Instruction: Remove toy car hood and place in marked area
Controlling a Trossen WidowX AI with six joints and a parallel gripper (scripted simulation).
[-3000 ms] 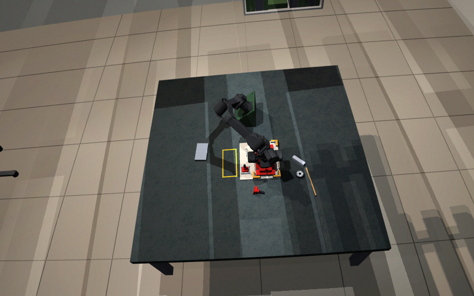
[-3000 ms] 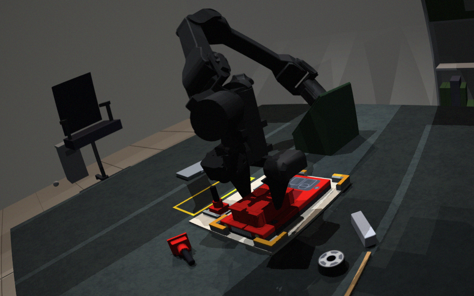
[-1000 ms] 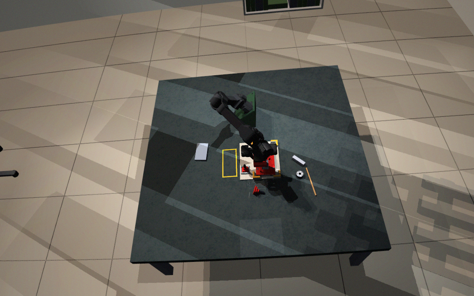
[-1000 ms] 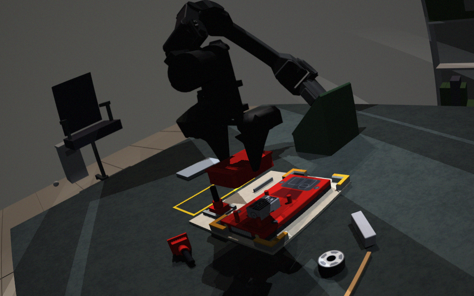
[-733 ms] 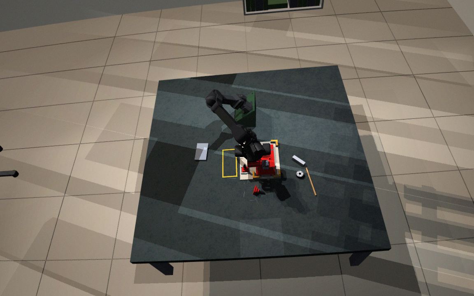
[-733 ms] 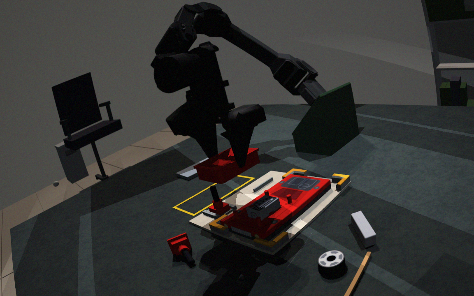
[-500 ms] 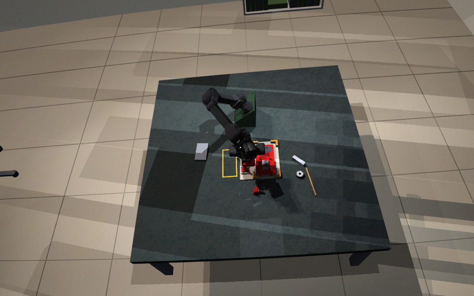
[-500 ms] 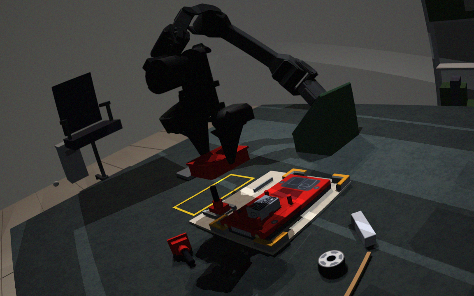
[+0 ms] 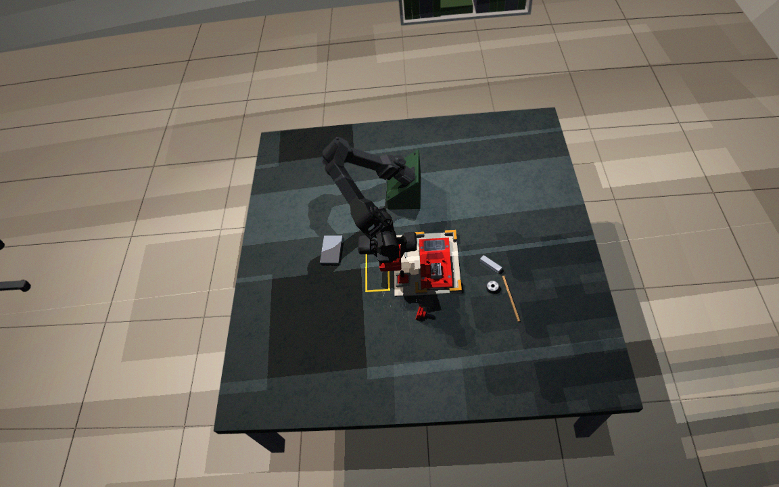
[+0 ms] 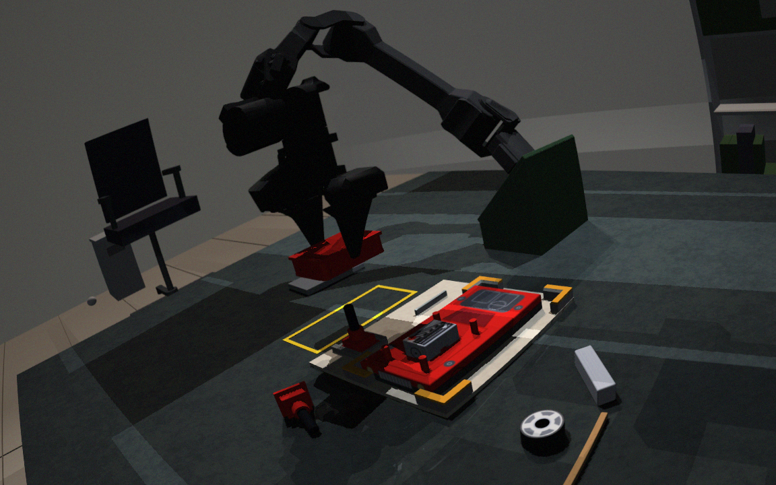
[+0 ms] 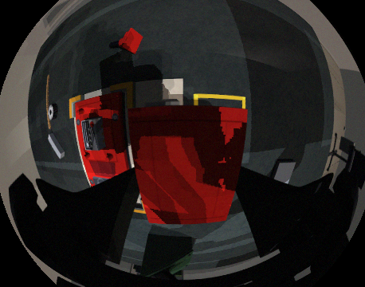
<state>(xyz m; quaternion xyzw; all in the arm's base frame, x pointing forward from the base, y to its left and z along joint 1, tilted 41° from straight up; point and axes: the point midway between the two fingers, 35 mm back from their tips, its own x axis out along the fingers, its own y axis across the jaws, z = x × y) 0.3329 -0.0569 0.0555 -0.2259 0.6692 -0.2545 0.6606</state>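
Observation:
The red hood (image 9: 389, 266) (image 10: 321, 265) (image 11: 186, 151) is off the car, raised and roughly level. My gripper (image 9: 387, 251) (image 10: 336, 246) (image 11: 187, 171) is shut on the hood, one finger on each long side. The marked area, a yellow outline (image 9: 366, 275) (image 10: 330, 312) (image 11: 219, 96), is partly hidden by the hood and gripper in the top view and the wrist view. There the hood overlaps its right part and the gap to the board. The red toy car (image 9: 445, 260) (image 10: 487, 325) (image 11: 115, 163) lies to the right, its grey engine block (image 9: 436, 270) (image 10: 431, 341) (image 11: 96, 135) exposed.
The white board (image 10: 448, 288) bears the car and a red piece (image 9: 402, 278) (image 10: 359, 340) with an upright black post. A similar piece (image 9: 420, 312) (image 10: 294, 399) lies in front. A grey block (image 9: 331, 249) (image 11: 284, 171) lies left; a white bar (image 9: 491, 264) (image 10: 595, 375) lies right.

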